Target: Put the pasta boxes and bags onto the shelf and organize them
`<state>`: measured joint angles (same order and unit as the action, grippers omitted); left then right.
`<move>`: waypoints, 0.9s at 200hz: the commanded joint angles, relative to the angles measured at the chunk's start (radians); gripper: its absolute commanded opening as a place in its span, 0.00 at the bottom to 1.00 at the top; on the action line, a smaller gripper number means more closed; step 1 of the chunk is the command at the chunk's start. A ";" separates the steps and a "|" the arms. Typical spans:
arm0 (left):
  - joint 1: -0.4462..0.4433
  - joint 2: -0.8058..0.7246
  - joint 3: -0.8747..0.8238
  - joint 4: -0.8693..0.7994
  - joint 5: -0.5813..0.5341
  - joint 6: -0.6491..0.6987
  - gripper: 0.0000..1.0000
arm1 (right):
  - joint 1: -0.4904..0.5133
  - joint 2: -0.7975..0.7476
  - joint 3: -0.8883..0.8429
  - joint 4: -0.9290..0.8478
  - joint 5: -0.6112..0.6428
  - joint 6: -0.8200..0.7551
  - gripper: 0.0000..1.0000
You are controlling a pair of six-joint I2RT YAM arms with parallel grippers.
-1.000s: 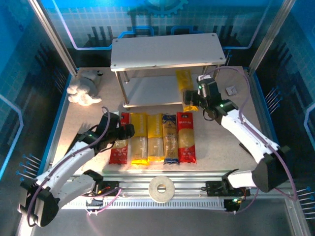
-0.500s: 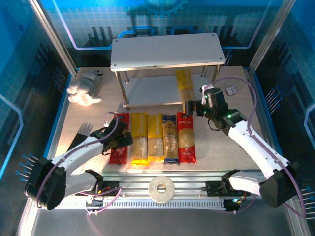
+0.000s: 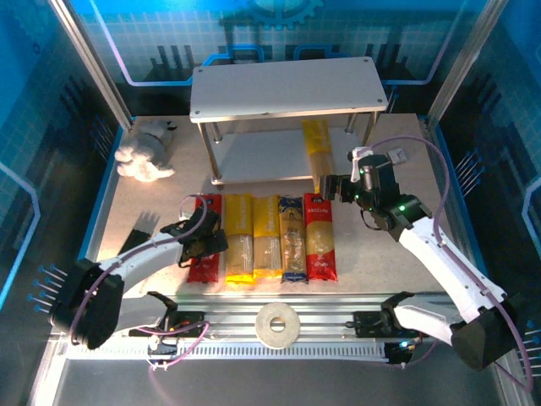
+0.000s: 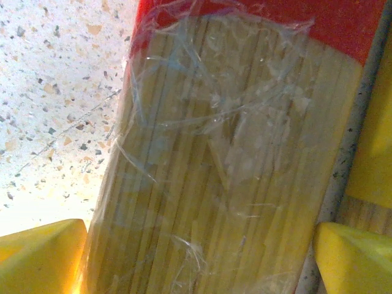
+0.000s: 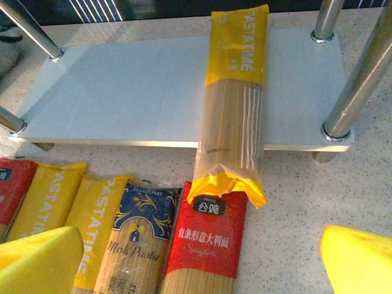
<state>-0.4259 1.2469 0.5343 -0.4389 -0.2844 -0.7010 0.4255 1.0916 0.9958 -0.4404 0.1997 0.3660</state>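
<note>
Yellow pack on shelf: long yellow spaghetti pack (image 5: 236, 92), "PASTATIME" printed on its far end, clear middle showing pale strands, crimped yellow near end. It lies lengthwise on the lower board of the white two-tier shelf (image 5: 122, 92), straight ahead of the right end effector (image 5: 199, 263). Its near end overhangs the board above the top of the red pack with white characters (image 5: 208, 245).
Right end effector: yellow fingers spread wide, nothing between them.
Row ahead and to its left: dark blue and clear pack (image 5: 138, 233), then two yellow windowed packs (image 5: 98, 208), side by side on the speckled surface (image 5: 294, 208).
Red film-wrapped pack (image 4: 233, 153): red top, crinkled clear window, straw-coloured strands. It lies between the fingers of the left end effector (image 4: 196, 263).
Left end effector: fingers apart, one at each long edge of that pack; contact cannot be told.
</note>
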 commanded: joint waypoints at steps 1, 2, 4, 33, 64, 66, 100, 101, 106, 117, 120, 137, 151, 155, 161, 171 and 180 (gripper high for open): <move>-0.005 0.043 0.024 -0.003 0.000 -0.010 0.87 | -0.009 -0.027 -0.013 0.013 -0.024 0.007 1.00; -0.005 0.045 0.025 -0.003 0.001 -0.010 0.87 | -0.009 -0.027 -0.014 0.013 -0.025 0.007 1.00; -0.005 0.049 0.026 -0.001 0.004 -0.008 0.84 | -0.011 -0.028 -0.015 0.014 -0.026 0.006 1.00; -0.005 0.093 0.036 0.012 0.047 0.009 0.61 | -0.023 -0.048 -0.023 0.017 -0.030 0.005 1.00; -0.005 0.087 0.037 0.012 0.084 0.030 0.42 | -0.035 -0.064 -0.023 0.016 -0.031 0.003 1.00; -0.005 0.085 0.039 0.009 0.088 0.031 0.40 | -0.035 -0.065 -0.022 0.016 -0.031 0.003 1.00; -0.008 -0.023 0.064 -0.078 0.134 0.084 0.19 | -0.037 -0.065 -0.020 0.028 -0.037 0.012 1.00; -0.008 -0.028 0.066 -0.082 0.135 0.085 0.19 | -0.036 -0.064 -0.019 0.028 -0.038 0.012 1.00; -0.008 -0.053 0.072 -0.102 0.140 0.092 0.18 | -0.037 -0.063 -0.018 0.031 -0.040 0.015 1.00; -0.008 -0.106 0.091 -0.154 0.152 0.107 0.18 | -0.036 -0.058 -0.015 0.035 -0.042 0.017 1.00; -0.008 -0.120 0.098 -0.168 0.156 0.110 0.17 | -0.036 -0.057 -0.013 0.034 -0.044 0.020 1.00; -0.012 -0.199 0.142 -0.262 0.190 0.127 0.13 | -0.035 -0.051 -0.008 0.034 -0.052 0.025 1.00; -0.022 -0.258 0.184 -0.339 0.201 0.129 0.09 | -0.034 -0.050 -0.006 0.035 -0.052 0.032 1.00; -0.026 -0.275 0.196 -0.361 0.202 0.128 0.08 | -0.034 -0.050 -0.006 0.037 -0.052 0.032 1.00; -0.034 -0.298 0.217 -0.391 0.204 0.125 0.09 | -0.032 -0.050 -0.008 0.039 -0.052 0.034 1.00; -0.049 -0.332 0.243 -0.410 0.216 0.118 0.09 | -0.031 -0.048 -0.008 0.041 -0.052 0.038 1.00; -0.056 -0.347 0.267 -0.426 0.231 0.112 0.09 | -0.027 -0.046 -0.005 0.042 -0.053 0.041 1.00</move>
<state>-0.4561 0.9794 0.6895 -0.8005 -0.1017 -0.6090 0.4026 1.0401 0.9806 -0.4255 0.1627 0.3851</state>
